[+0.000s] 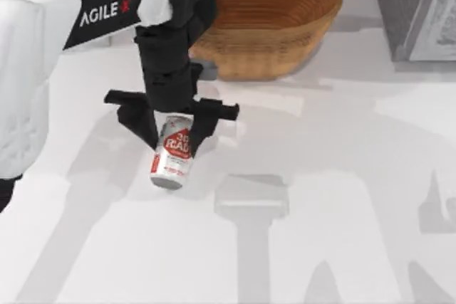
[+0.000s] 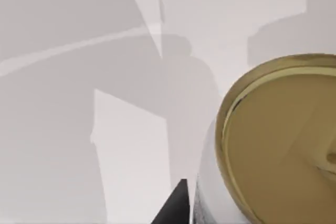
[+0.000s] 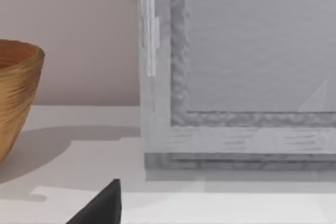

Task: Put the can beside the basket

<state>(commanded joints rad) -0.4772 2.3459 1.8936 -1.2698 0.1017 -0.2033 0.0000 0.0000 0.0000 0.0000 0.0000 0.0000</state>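
Note:
The can (image 1: 172, 156), silver with a red-and-white label, is a short way in front of the basket (image 1: 265, 53), toward the table's left. My left gripper (image 1: 175, 135) comes down over it and is shut on the can's upper part, one black finger on each side. In the left wrist view the can's gold end (image 2: 283, 145) is very close, beside one black fingertip (image 2: 176, 207). The tan woven basket stands at the back centre, and its wall (image 3: 16, 98) also appears in the right wrist view. One dark fingertip (image 3: 102, 207) of the right gripper shows there.
A grey textured box (image 1: 420, 12) stands at the back right, right of the basket, and looms close in the right wrist view (image 3: 236, 77). The white tabletop (image 1: 320, 233) stretches open across the front and right. A pale wall lies behind the basket.

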